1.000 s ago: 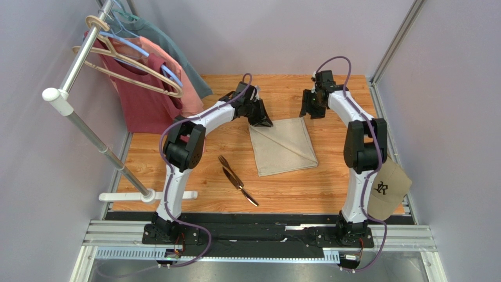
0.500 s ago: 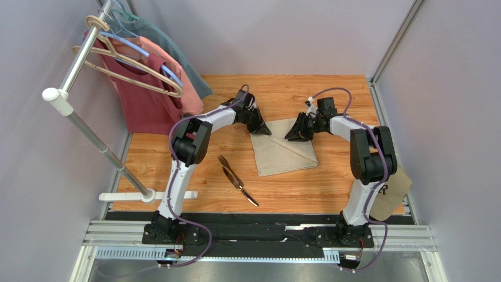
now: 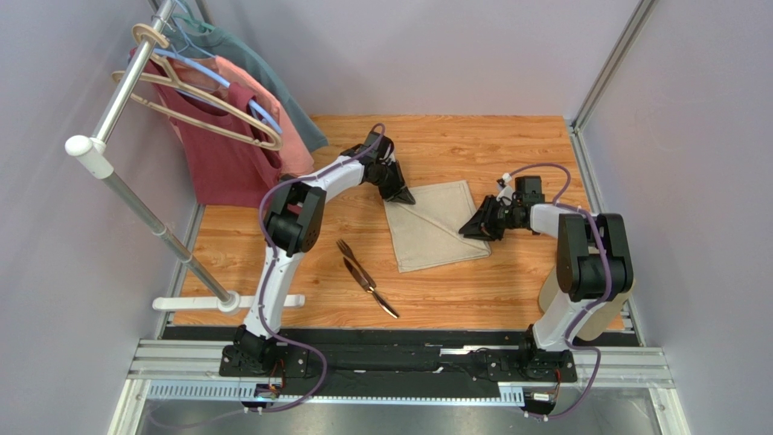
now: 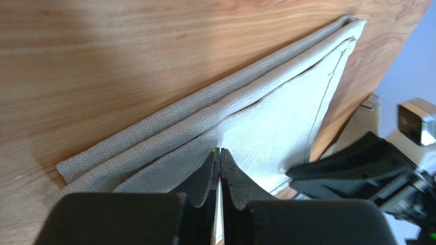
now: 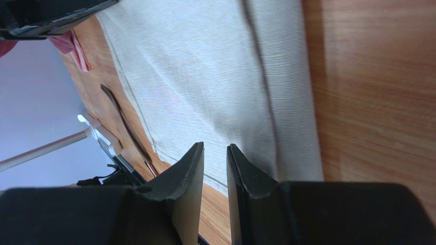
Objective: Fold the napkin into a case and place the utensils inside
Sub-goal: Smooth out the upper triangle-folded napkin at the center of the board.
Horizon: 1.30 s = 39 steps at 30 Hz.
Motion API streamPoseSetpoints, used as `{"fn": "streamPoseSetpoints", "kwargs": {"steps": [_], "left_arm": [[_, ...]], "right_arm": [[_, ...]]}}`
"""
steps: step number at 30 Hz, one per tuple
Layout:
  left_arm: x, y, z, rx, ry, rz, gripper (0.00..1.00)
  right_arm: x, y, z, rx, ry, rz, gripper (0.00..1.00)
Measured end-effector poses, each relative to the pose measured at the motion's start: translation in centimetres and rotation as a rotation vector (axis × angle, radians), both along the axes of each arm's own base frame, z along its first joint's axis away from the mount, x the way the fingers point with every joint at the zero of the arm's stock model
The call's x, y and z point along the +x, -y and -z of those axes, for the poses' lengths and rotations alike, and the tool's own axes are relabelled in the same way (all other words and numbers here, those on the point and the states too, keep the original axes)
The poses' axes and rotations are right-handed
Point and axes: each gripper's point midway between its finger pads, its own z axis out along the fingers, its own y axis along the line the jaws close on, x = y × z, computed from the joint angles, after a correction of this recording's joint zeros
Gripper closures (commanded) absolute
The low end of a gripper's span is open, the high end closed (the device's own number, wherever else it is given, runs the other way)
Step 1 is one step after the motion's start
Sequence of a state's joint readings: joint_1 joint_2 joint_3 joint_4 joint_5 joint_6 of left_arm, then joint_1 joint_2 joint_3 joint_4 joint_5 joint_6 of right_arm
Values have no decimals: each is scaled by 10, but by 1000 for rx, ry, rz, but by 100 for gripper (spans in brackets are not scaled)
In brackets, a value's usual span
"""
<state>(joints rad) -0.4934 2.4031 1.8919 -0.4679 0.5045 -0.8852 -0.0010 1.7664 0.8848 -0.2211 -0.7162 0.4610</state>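
The beige napkin (image 3: 436, 226) lies folded flat on the wooden table, with a diagonal crease across its top layer. My left gripper (image 3: 402, 194) is shut, its tips resting on the napkin's far left corner; in the left wrist view (image 4: 219, 151) no cloth shows between the fingers. My right gripper (image 3: 472, 228) is low at the napkin's right edge near the front right corner, its jaws a narrow gap apart and empty (image 5: 215, 148). The dark fork (image 3: 349, 256) and knife (image 3: 381, 299) lie side by side to the left of the napkin, untouched.
Red and pink shirts (image 3: 231, 136) hang on a rack (image 3: 136, 195) at the far left, its white foot (image 3: 227, 302) at the front left. A tan cap (image 3: 552, 301) sits at the right edge, mostly behind my right arm. Grey walls close in the table.
My right gripper has come down from above the napkin's far right corner and moved along the right edge toward the front. My left gripper has stayed at the far left corner.
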Motion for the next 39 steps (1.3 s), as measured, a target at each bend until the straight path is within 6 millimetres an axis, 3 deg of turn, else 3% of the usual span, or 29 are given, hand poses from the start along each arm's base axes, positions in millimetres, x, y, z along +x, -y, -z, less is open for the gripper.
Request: {"fn": "streamPoseSetpoints", "kwargs": {"steps": [3,8,11,15,17,19,24,28,31,34,39], "left_arm": [[1,4,-6,13,36,13,87],[-24,31,-20,-41,49,61,90],[-43,51,-20,-83,33,92,90],[-63,58,-4,-74,-17,106,91],[-60,52,6,-65,-42,91,91],[-57,47,7,-84,-64,83,91],[-42,35,4,-65,-44,55,90],[-35,33,2,-55,-25,44,88],[-35,36,-1,-64,-22,48,88],[-37,39,-1,-67,-18,55,88],[-32,33,1,-60,-17,47,87]], "right_arm": [[3,-3,-18,-6,51,-3,72],[6,-3,-39,-15,116,5,72],[3,4,-31,-24,105,28,72],[-22,29,2,-50,0,109,72],[-35,38,14,-45,-55,147,72],[-38,42,13,-45,-58,161,72],[-38,43,-10,-71,-2,163,71],[-23,34,-38,-82,79,137,71],[-8,25,-45,-70,108,117,72],[-4,23,-29,-73,76,112,71],[-19,36,7,-151,-22,148,64]]}}
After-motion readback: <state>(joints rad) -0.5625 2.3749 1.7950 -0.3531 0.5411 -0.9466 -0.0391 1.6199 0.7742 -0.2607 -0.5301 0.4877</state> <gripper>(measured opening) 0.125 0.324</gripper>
